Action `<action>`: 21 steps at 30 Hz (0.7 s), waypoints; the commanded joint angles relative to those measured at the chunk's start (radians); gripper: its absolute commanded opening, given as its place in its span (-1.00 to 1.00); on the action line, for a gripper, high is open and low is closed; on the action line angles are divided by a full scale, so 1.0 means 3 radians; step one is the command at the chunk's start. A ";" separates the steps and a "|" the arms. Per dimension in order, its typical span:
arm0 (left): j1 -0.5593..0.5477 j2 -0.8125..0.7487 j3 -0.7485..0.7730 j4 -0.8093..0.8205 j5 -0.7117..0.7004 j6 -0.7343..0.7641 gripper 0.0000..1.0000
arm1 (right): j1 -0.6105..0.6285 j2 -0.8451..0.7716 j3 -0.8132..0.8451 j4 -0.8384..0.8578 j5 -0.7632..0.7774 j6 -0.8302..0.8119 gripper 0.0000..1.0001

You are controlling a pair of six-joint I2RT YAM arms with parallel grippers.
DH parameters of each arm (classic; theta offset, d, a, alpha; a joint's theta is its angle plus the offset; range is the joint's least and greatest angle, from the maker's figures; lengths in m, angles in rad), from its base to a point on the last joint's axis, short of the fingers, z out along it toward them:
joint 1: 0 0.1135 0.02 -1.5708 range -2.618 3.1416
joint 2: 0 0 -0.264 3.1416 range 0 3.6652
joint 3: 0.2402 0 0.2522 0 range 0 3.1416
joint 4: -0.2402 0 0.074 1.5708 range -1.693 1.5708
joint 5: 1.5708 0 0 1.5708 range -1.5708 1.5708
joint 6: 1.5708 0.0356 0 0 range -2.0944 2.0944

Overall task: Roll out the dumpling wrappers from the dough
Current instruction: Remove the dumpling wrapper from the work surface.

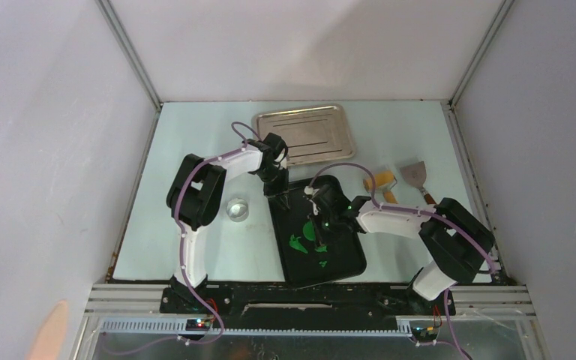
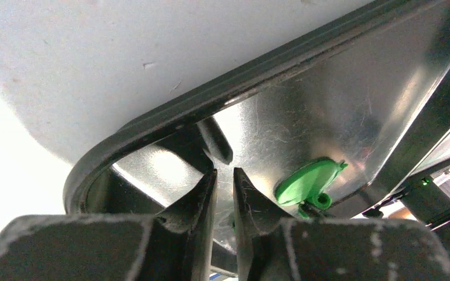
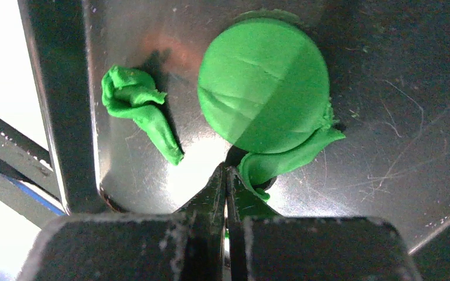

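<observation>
A round flat green dumpling wrapper point(image 3: 263, 96) lies on the black tray point(image 1: 349, 259). A curled green scrap strip point(image 3: 290, 157) hangs off its near edge. My right gripper point(image 3: 227, 171) is shut, with the end of that strip lying against its right finger. A jagged lump of scrap dough point(image 3: 137, 108) lies to the left; in the top view it point(image 1: 298, 242) is beside my right gripper point(image 1: 321, 234). My left gripper point(image 2: 224, 172) is nearly shut and empty, its tips down in the tray's far left corner point(image 1: 279, 196). The wrapper also shows in the left wrist view point(image 2: 304, 181).
A steel tray point(image 1: 305, 133) stands at the back. A tan wooden roller point(image 1: 382, 182) and a metal scraper point(image 1: 414, 175) lie right of the black tray. A round clear ring point(image 1: 236, 208) sits to its left. Small green crumbs point(image 1: 322, 262) lie near the tray's front.
</observation>
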 commanded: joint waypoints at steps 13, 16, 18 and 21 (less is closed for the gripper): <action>0.0037 0.0183 -0.0063 0.0038 -0.0370 0.0095 -0.57 | -0.0571 -0.0440 -0.0223 -0.0300 0.0303 -0.0180 -1.00; 0.0037 0.0177 -0.0065 0.0020 -0.0401 0.0108 -0.57 | -0.0624 -0.0431 -0.0230 -0.0294 0.0318 -0.0180 -1.00; 0.0037 0.0169 -0.0065 0.0015 -0.0407 0.0113 -0.56 | -0.0665 -0.0425 -0.0233 -0.0283 0.0315 -0.0175 -1.00; 0.0037 0.0161 -0.0081 0.0024 -0.0401 0.0112 -0.56 | -0.0761 -0.0440 -0.0233 -0.0256 0.0345 -0.0171 -1.00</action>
